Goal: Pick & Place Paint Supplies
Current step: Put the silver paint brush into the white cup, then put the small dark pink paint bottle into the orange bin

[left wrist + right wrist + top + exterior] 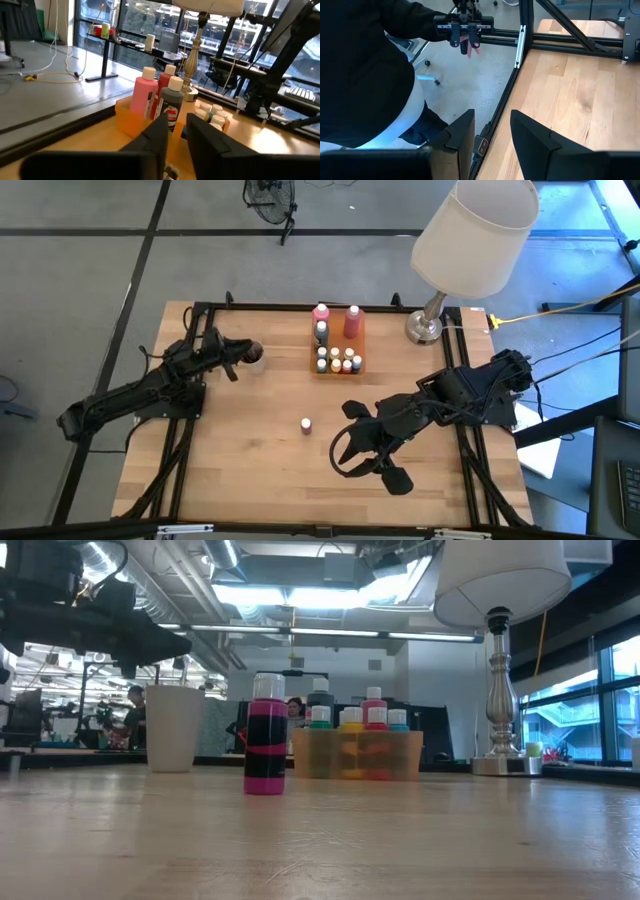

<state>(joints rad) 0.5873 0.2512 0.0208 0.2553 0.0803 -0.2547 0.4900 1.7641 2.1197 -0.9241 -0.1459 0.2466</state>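
An orange tray [357,366] at the table's far middle holds tall pink [144,92], red and dark [172,102] bottles and several tiny capped bottles [336,362]. One small magenta bottle with a white cap [306,424] [265,735] stands alone on its base on the wood, nearer than the tray. My left gripper [238,360] [177,131] hangs level at the far left, right by a white cup [253,356] [174,728], with a narrow gap between its fingers and nothing there. My right gripper [348,448] [492,131] is raised over the near right, open and empty.
A big lamp with a white shade [475,230] and a metal base [425,328] stands at the far right corner. A black frame [190,420] runs along the table's edges. A person in dark clothes [365,70] sits beyond the near edge.
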